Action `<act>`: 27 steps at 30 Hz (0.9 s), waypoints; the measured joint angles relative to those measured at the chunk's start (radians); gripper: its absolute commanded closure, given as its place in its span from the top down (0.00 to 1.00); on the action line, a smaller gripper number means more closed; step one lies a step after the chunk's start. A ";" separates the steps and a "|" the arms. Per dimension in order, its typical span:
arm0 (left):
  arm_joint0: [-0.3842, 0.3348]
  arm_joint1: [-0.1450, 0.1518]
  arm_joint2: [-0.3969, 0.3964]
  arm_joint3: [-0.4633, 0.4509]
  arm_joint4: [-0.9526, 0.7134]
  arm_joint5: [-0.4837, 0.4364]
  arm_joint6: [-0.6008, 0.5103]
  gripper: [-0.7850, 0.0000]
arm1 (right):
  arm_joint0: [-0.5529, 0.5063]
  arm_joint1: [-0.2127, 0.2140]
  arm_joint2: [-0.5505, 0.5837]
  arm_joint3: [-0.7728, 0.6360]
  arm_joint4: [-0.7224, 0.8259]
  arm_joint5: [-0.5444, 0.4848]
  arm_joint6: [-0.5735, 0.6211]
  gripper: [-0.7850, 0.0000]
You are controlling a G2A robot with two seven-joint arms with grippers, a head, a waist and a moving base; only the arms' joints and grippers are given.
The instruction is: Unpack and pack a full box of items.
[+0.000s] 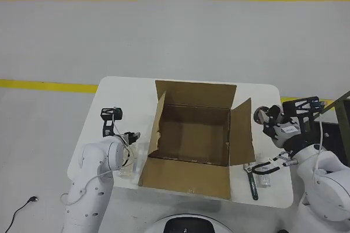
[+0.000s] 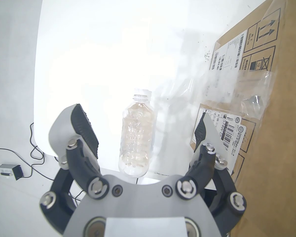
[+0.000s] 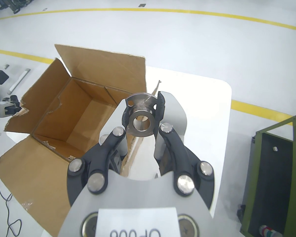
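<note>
white table [image 1: 122, 93] | cardboard box [image 1: 193, 138] open, floor bare | right gripper [image 3: 143, 111] clamps flange [image 3: 138, 100]

Box [image 1: 195, 119] mouth takes entry from above. Flaps [image 1: 195, 93] stand at 12, 3, 9 o'clock; the 6 o'clock one is folded out. Bottle [image 2: 137, 134] at 8, wrench [image 1: 252, 185] at 4.

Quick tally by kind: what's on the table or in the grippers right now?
Cardboard box: 1
Clear plastic bottle: 1
Clear plastic bag: 1
Metal flanged part: 1, held in the right gripper
Hand tool: 1
Total: 5
A clear item beside the hand tool is too unclear to name, so it is not counted.
</note>
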 measured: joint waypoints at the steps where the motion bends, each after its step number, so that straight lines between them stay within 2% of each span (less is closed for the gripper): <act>1: 0.000 0.000 0.000 0.000 0.000 0.000 0.000 1.00 | -0.006 0.002 0.017 0.000 0.006 0.001 0.001 0.00; 6: 0.000 0.000 0.000 0.000 0.000 0.000 0.000 1.00 | -0.056 0.015 0.101 0.000 0.027 0.017 0.025 0.00; 12: 0.000 0.000 0.000 0.000 0.000 0.000 0.000 1.00 | -0.138 0.026 0.145 0.014 -0.005 0.054 0.057 0.00; 21: 0.000 0.000 0.000 0.000 0.000 0.000 0.000 1.00 | -0.154 0.044 0.111 0.216 -0.179 0.095 0.041 0.00; 27: 0.000 0.000 0.000 0.000 0.000 0.000 0.000 1.00 | -0.146 0.054 0.100 0.330 -0.235 0.104 0.030 0.00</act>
